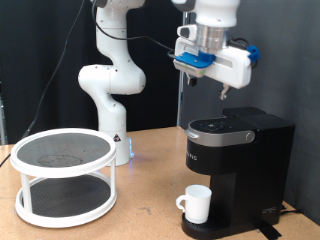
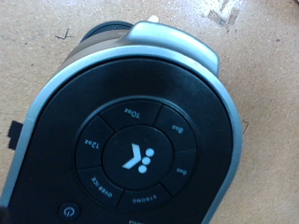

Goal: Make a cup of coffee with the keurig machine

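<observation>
Nearest the exterior camera we see the cup (image 1: 196,203), standing upright on the round drip tray of the keurig machine (image 1: 235,165), at the right of the counter (image 1: 150,215). Its inside is hidden from this angle, so we cannot tell whether it holds any coffee. At the left sits a white 2-tier round stand (image 1: 64,175); nothing shows on either shelf.

We find the gripper (image 1: 222,92) hanging in the air above the machine's closed lid, clear of it. The jaws are wide apart, and nothing shows between them. In the wrist view the lid fills the picture: a central lit button (image 2: 140,158) ringed by size buttons, with a power button (image 2: 65,211) near the edge.

We judge the main risk to be a descent off centre, which would press a neighbouring size button or slide off the rounded lid. A hard push could also shift the machine and leave the cup misaligned under the spout.
</observation>
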You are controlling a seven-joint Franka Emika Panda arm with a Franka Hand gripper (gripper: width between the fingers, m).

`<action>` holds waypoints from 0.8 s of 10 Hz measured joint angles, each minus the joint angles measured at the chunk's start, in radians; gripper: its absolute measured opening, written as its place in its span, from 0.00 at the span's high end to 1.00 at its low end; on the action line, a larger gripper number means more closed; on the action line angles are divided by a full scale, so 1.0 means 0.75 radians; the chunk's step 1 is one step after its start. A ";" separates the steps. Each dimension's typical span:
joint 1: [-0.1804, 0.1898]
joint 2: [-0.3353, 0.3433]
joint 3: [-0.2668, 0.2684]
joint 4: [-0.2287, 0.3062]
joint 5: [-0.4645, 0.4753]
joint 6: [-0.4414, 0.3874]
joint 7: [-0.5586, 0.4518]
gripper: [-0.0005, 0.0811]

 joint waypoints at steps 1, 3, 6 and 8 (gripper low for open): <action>0.016 0.034 0.006 0.008 -0.031 -0.003 0.000 0.11; 0.042 0.067 0.019 -0.005 -0.071 -0.001 -0.007 0.32; 0.065 0.066 0.040 -0.061 -0.099 0.020 -0.010 0.76; 0.077 0.057 0.050 -0.114 -0.106 0.047 -0.010 0.91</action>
